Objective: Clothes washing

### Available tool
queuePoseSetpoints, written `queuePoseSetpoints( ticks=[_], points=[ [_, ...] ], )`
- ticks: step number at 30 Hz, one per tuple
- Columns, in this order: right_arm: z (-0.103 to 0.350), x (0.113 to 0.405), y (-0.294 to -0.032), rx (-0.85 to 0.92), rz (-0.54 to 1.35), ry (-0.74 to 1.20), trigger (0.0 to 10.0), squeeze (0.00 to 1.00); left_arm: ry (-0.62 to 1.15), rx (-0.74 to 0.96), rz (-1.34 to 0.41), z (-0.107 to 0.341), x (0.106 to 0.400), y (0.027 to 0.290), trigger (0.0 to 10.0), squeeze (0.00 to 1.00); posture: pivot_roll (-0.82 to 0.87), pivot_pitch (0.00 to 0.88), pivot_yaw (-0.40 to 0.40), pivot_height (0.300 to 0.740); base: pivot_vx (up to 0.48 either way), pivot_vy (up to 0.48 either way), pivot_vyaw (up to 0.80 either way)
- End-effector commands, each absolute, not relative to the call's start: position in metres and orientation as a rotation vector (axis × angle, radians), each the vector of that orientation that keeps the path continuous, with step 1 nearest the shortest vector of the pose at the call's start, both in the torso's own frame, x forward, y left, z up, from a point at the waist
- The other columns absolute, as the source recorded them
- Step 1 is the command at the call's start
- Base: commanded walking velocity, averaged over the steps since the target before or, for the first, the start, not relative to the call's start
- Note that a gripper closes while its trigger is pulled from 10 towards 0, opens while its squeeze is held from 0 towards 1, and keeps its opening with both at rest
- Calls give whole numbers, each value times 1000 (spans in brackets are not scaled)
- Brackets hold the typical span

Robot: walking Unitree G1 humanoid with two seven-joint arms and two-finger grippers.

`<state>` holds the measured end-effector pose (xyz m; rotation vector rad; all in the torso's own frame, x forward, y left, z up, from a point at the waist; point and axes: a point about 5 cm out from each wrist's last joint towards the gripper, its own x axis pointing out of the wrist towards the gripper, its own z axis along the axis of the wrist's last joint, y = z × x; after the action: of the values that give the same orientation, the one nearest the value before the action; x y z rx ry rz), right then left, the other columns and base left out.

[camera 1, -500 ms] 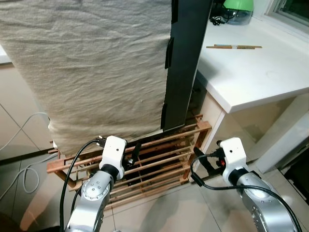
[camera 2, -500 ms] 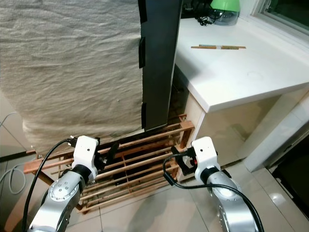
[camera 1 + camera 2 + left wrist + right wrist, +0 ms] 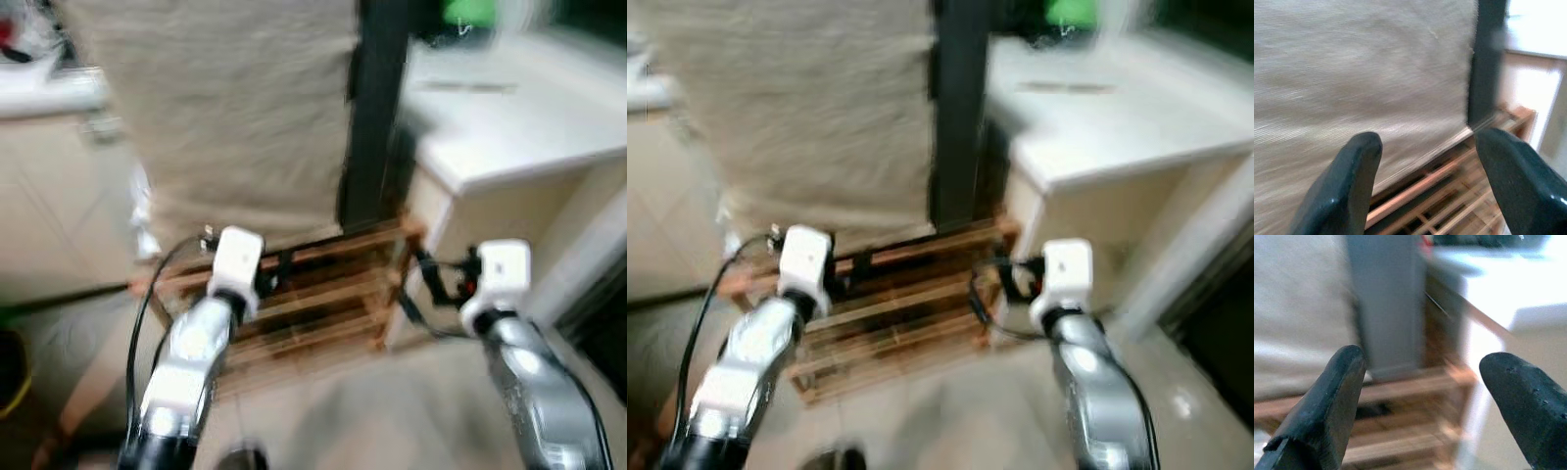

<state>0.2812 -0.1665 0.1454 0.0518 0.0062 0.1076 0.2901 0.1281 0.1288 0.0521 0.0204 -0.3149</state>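
Left gripper empty, fingers spread wide; it sits a little left of centre in the head views, raised in front of the wooden slatted rack. Right gripper also empty, fingers spread wide; at about 4 o'clock in the head views, just off the rack's right end. Neither gripper touches anything.

Head views are motion-blurred; fine detail cannot be read.

Beige cloth hangs as a broad sheet at 11 to 12 o'clock, its lower edge draping down to the top of the rack. Left wrist view looks straight at this cloth, rack slats below it.

Dark upright panel stands at 12 o'clock, just beside the cloth's right edge, its foot resting at the rack's back right. Right wrist view faces this panel with the rack beneath.

White table at 1 to 2 o'clock, right of the panel; a green object sits at its far end, too blurred to identify. Rack stands on a tiled floor. Black cable loops along the left arm
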Motion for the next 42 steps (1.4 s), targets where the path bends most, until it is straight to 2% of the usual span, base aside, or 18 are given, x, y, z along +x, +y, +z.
queuePoseSetpoints(
  ticks=[1, 7, 12, 13, 14, 15, 21, 31, 42],
  points=[
    [156, 282, -161, 100, 101, -25, 10000, 1000, -29, 29, -328, 147, 296, 127, 10000, 1000, -62, 0, 22, 740, 0, 0, 0],
    [171, 287, -149, 96, 123, -67, 10000, 1000, -80, 56, -307, 164, 299, 129, 10000, 1000, -62, 0, 21, 740, 0, 0, 0],
    [168, 290, -147, 69, 95, -34, 10000, 1000, -57, 94, -220, 170, 302, 137, 10000, 1000, -60, 0, 18, 740, 0, 0, -641],
    [167, 291, -147, 62, 83, -24, 10000, 1000, -48, 80, -206, 170, 302, 139, 10000, 894, -60, 0, 18, 740, 0, 0, -800],
    [167, 291, -147, 70, 79, -16, 10000, 855, -45, 61, -203, 170, 302, 140, 10000, 55, -60, 0, 18, 740, 0, 0, -800],
    [166, 291, -146, 77, 74, -10, 10000, 0, -46, 76, -211, 170, 301, 139, 10000, 0, -59, 0, 15, 740, 0, 0, -800],
    [162, 292, -144, 68, 43, 12, 10000, 0, -81, 166, -206, 175, 300, 136, 10000, 0, -52, 0, 12, 740, 0, 0, -800],
    [164, 295, -144, 78, -36, 5, 10000, 0, -79, 137, -204, 187, 303, 137, 10000, 0, -52, 0, 12, 740, 231, 0, -776],
    [167, 298, -135, 76, 19, 5, 10000, 0, -70, 134, -209, 191, 305, 138, 10000, 0, -40, 0, 15, 740, 319, 0, 0]
  ],
)
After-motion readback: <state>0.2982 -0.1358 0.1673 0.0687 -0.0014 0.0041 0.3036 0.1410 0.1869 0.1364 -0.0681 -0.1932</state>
